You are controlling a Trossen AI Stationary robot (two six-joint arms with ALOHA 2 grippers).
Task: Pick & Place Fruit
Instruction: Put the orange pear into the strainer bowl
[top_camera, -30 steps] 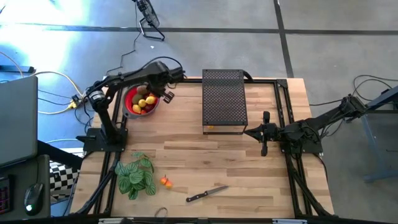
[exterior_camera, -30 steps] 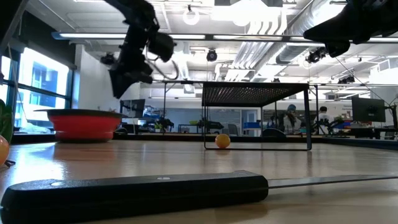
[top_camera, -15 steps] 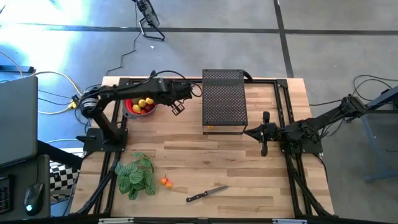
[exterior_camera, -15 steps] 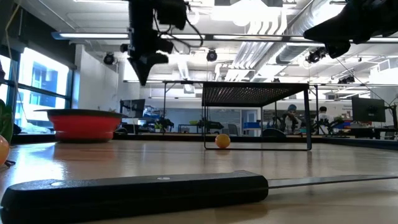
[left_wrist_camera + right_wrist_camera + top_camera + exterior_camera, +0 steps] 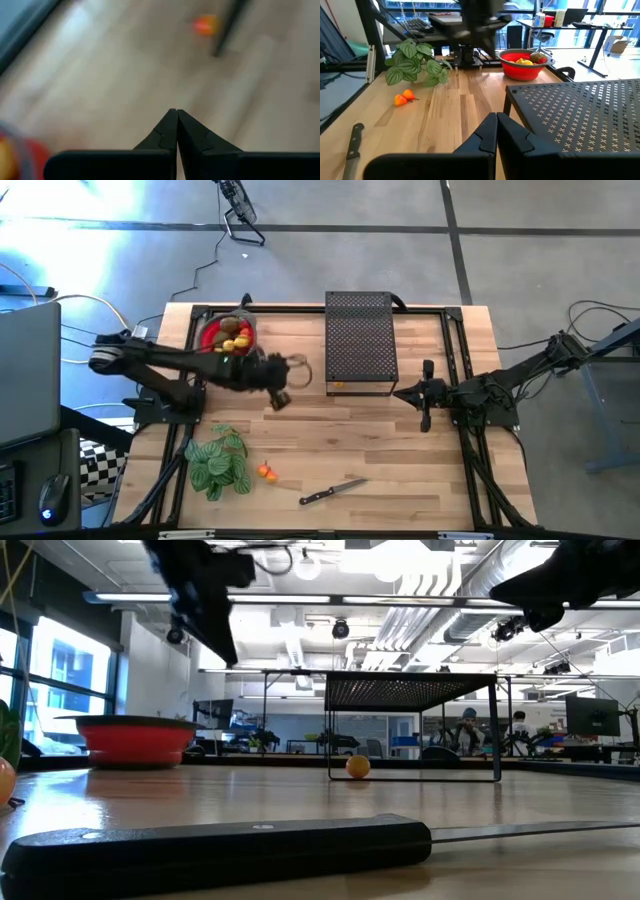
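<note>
A red bowl [image 5: 214,330] at the far left holds several yellow, red and brown fruits [image 5: 237,338]. One orange fruit [image 5: 357,766] lies under the black mesh rack [image 5: 360,335]. Two small orange fruits [image 5: 265,473] lie beside the leafy plant [image 5: 216,461]. My left gripper [image 5: 278,400] hangs shut and empty above bare wood, between the bowl and the rack. In the left wrist view its shut fingertips [image 5: 173,113] point at the tabletop, with a blurred orange fruit [image 5: 205,25] beyond. My right gripper [image 5: 425,396] waits shut and empty at the right, next to the rack.
A black-handled knife [image 5: 332,492] lies near the front edge. The mesh rack stands on thin legs [image 5: 498,730] at the far middle. Black frame rails [image 5: 470,460] run along the table's sides. Bare wood [image 5: 340,440] stretches across the middle.
My left arm has swung away from the red bowl, first toward the table's right and then toward its near edge. Its gripper now hangs over bare wood and carries nothing. The right arm has kept still.
</note>
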